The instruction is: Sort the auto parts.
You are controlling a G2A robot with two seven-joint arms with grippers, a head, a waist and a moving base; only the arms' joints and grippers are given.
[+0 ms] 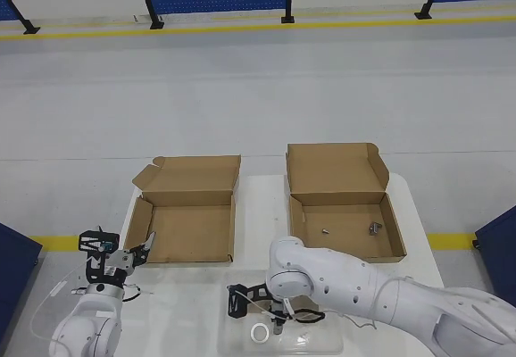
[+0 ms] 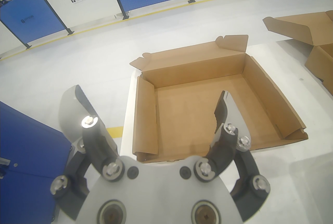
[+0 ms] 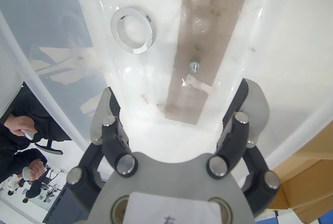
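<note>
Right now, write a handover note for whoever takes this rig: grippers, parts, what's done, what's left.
Left gripper: open, holding nothing, at the near edge of the left box.
Right gripper: open, holding nothing, down in the clear tray just short of the small bolt.
Metal ring: lies in the tray, apart from the bolt.
Done: a screw-like part and a bracket-like part lie in the right box.
Left: the ring and the small bolt still need sorting.
</note>
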